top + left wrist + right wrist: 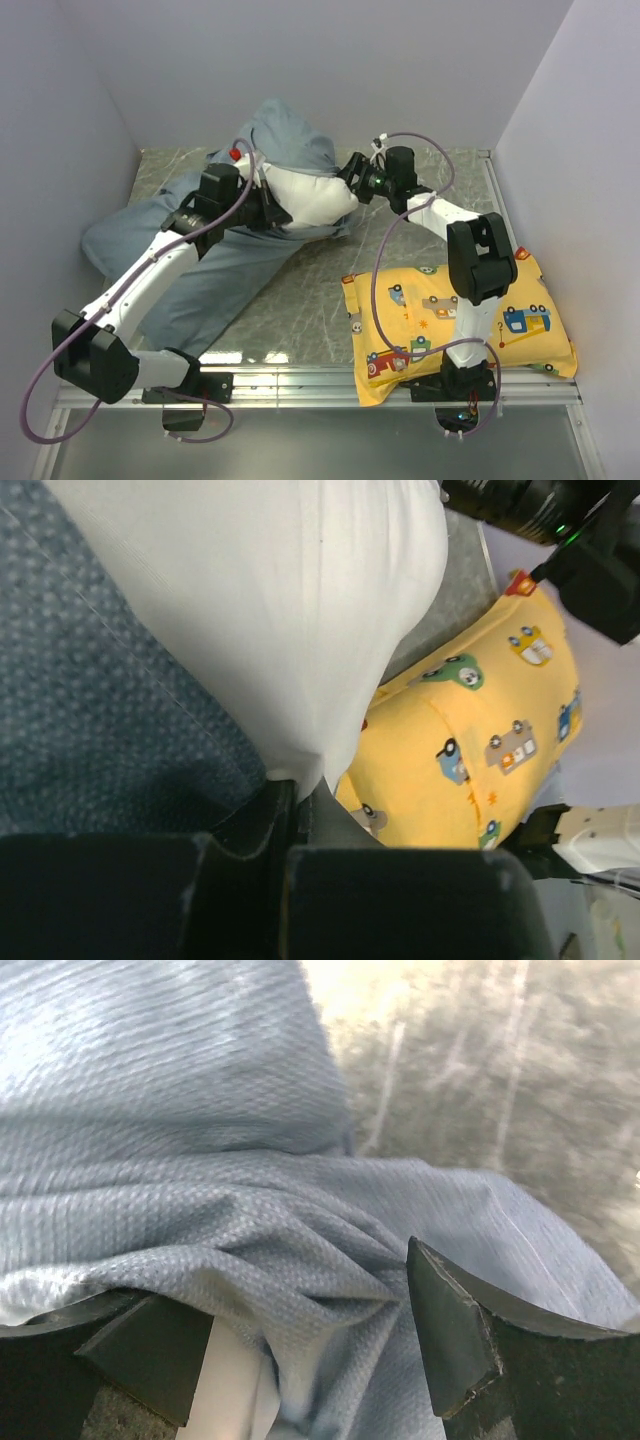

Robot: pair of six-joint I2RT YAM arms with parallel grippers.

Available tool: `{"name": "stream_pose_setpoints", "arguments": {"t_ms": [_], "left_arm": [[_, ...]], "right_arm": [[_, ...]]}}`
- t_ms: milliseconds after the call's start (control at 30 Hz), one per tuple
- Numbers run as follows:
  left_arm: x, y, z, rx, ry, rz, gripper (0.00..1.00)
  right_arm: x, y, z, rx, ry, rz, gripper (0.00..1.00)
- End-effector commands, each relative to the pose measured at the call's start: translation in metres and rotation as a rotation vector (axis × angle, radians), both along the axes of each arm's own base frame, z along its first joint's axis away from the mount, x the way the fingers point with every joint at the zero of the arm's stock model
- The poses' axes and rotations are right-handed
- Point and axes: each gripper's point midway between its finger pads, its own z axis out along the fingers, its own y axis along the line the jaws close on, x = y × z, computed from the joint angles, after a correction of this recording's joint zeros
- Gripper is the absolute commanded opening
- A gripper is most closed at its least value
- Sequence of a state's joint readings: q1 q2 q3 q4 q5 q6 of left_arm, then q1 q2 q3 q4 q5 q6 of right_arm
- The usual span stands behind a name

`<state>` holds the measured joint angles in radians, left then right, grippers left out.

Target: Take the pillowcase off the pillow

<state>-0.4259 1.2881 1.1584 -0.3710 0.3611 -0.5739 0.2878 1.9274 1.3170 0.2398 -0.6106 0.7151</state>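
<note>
The blue-grey pillowcase (pixel 220 270) lies crumpled across the left and back of the table, still covering the far part of the white pillow (pixel 310 195), whose bare end bulges out toward the right. My left gripper (pixel 272 213) is shut on the pillow's lower white corner (pixel 295 775), with pillowcase cloth (pixel 100 700) beside it on the left. My right gripper (pixel 352 175) is open at the pillow's right end. In the right wrist view its fingers (pixel 450 1330) straddle a bunched fold of the pillowcase (pixel 300 1290), and a strip of white pillow (pixel 230 1390) shows below the fold.
A yellow pillow with cartoon vehicles (pixel 460 310) lies at the front right under my right arm, also in the left wrist view (pixel 470 730). The grey marbled table (pixel 310 290) is walled on three sides, with a metal rail (pixel 300 385) along the near edge.
</note>
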Motion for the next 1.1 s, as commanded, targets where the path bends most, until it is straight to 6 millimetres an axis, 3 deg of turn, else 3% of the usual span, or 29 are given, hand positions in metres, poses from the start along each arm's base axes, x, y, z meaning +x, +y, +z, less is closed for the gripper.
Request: {"name": "stream_pose_setpoints", "arguments": {"t_ms": [0,67,100,200,367,433,533,600,633,767,967,1033,1067], "left_arm": [[-0.019,-0.015,-0.022,0.057,0.036,-0.066,0.00],[-0.007,0.001,-0.039,0.133,0.053,0.039,0.00],[-0.004,0.003,-0.045,0.145,0.071,0.067,0.00],[0.001,0.005,-0.057,0.162,0.080,0.088,0.00],[0.008,0.008,-0.072,0.208,0.098,0.107,0.00],[0.012,0.009,-0.075,0.217,0.101,0.121,0.00],[0.015,0.006,-0.072,0.212,0.096,0.114,0.00],[0.016,0.004,-0.070,0.209,0.092,0.107,0.00],[0.016,0.004,-0.068,0.208,0.088,0.105,0.00],[0.013,0.001,-0.064,0.205,0.082,0.078,0.00],[0.001,-0.006,-0.057,0.224,0.063,0.016,0.00],[-0.004,-0.010,-0.055,0.235,0.054,-0.012,0.00],[-0.010,-0.012,-0.055,0.250,0.050,-0.043,0.00]], "right_arm": [[0.019,-0.009,0.032,-0.009,-0.082,-0.050,0.80],[0.024,-0.021,0.037,-0.075,-0.115,-0.103,0.80],[0.020,-0.026,0.031,-0.113,-0.081,-0.109,0.80],[0.019,-0.047,0.034,-0.197,-0.102,-0.178,0.80],[0.008,-0.062,0.059,-0.247,-0.186,-0.196,0.81],[-0.001,-0.053,0.075,-0.232,-0.243,-0.156,0.81],[-0.013,-0.033,0.080,-0.295,-0.309,-0.087,0.81],[-0.019,-0.026,0.077,-0.388,-0.346,-0.049,0.82],[-0.029,-0.008,0.073,-0.417,-0.359,-0.005,0.82],[-0.036,0.018,0.056,-0.579,-0.421,0.065,0.85],[-0.013,0.025,0.034,-0.636,-0.376,0.024,0.84],[0.005,0.022,0.033,-0.657,-0.355,-0.034,0.77],[0.016,0.008,0.029,-0.687,-0.305,-0.096,0.72]]}}
